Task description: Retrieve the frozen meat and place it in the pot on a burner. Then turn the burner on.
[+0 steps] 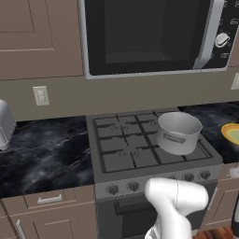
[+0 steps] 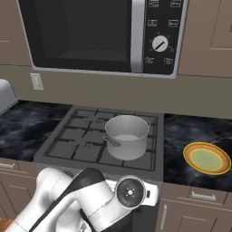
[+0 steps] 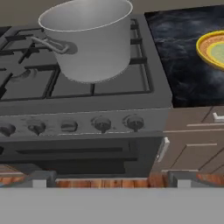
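Pot (image 3: 89,41): brushed grey metal cylinder, empty, sat on the stove's black cast-iron grate (image 3: 26,76), right side.
Tool (image 3: 111,178): fingers wide apart, gripping nothing.
Table (image 3: 183,65): black marbled.

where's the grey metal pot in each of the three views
Left base view: the grey brushed-metal pot stands right of centre, on the stove's right side.
Right base view: pot near the middle.
Hand view: pot at the top, left of centre.
Shared landmark: the yellow shallow dish, on the counter to its right.
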Tool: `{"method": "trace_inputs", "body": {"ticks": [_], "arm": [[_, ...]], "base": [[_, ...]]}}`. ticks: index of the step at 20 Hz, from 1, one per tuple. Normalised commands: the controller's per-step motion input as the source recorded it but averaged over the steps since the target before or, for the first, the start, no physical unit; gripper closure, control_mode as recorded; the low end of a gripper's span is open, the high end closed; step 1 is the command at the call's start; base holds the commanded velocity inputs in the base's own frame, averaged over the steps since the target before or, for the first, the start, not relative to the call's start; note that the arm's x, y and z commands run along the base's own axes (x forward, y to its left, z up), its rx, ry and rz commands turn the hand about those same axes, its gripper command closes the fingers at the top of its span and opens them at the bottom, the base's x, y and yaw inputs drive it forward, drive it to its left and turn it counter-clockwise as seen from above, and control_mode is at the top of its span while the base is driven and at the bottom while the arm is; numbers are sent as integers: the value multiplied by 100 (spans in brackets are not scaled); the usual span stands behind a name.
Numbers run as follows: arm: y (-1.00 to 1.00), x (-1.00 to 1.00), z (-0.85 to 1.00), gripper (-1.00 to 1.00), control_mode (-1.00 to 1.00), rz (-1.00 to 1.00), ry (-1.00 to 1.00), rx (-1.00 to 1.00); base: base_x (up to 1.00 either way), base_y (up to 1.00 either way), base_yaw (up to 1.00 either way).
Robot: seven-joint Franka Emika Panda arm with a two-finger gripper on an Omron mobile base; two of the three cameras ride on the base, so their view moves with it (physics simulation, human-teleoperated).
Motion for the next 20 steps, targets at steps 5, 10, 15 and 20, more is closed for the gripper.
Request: {"method": "trace_inputs", "body": {"ticks": [5, 10, 15, 20], "arm": [[0, -4, -18, -100, -100, -4, -11, 2], [-6, -3, -51, -100, -100, -4, -29, 0], [-11, 0, -53, -100, -100, 0, -27, 0], [-2, 0, -37, -100, -100, 0, -17, 0]], "base": [[0, 0, 0], [0, 0, 0], [0, 0, 0], [0, 0, 0]]}}
